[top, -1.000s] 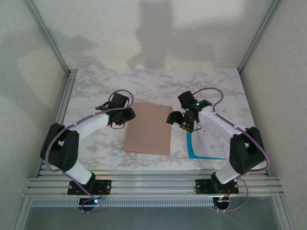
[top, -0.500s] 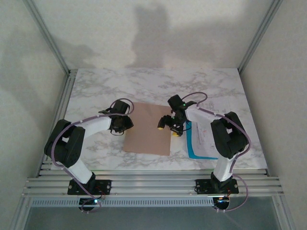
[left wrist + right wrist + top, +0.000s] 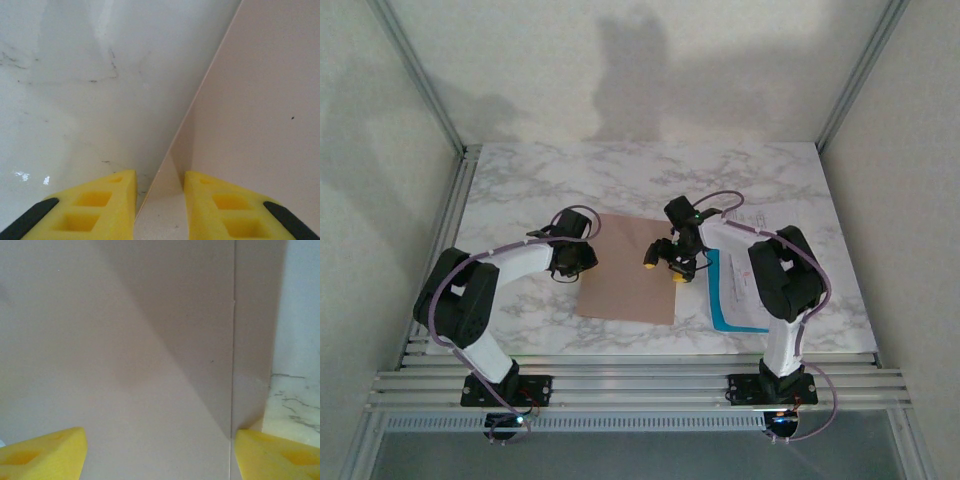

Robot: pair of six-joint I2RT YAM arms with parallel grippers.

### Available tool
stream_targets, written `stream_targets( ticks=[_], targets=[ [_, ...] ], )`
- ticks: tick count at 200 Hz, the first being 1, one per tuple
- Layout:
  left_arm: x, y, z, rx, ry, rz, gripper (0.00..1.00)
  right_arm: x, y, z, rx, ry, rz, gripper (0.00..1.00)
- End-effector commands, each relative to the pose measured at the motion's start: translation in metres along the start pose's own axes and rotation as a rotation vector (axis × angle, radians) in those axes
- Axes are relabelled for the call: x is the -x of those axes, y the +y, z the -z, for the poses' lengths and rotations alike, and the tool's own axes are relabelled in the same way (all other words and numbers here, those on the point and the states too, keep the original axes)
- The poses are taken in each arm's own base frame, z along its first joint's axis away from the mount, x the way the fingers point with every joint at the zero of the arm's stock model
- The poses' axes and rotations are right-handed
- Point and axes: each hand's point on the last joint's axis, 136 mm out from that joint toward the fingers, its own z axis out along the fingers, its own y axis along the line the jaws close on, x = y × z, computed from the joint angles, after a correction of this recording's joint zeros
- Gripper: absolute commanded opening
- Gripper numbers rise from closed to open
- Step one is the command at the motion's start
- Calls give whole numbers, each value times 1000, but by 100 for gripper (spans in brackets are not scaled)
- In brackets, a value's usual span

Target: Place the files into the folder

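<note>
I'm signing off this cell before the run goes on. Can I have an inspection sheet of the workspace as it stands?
Surface: white, grey-veined marble table, no spills seen.
Job's things: flat pinkish-brown card folder, closed, at centre; white printed paper sheets with a blue sheet lie to its right, outside it.
Clutter: nothing seen.
End effectors: left end effector open, straddling the folder's left edge; right end effector open, over its right edge.
Cables: purple cables run along both arms.
Surroundings: plain white walls, aluminium frame rails.
</note>
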Motion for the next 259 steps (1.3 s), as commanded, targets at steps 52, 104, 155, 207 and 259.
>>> stream_targets(
  ticks=[52,104,155,207,259],
  targets=[
    [-5,4,34,27,-5,157,64,-10,-14,-18,-52,50,-33,78],
    [-76,-5,65,-102,92,552,72,-11,-21,-21,-68,45,-72,77],
    [-123,15,70,-88,145,812,74,-11,-20,-22,-72,49,-92,77],
    [-138,11,57,-157,136,937,74,-14,-21,-26,-74,76,-106,77],
    [-118,-12,44,-284,46,934,68,-17,-22,-30,-73,101,-102,76]
  ],
)
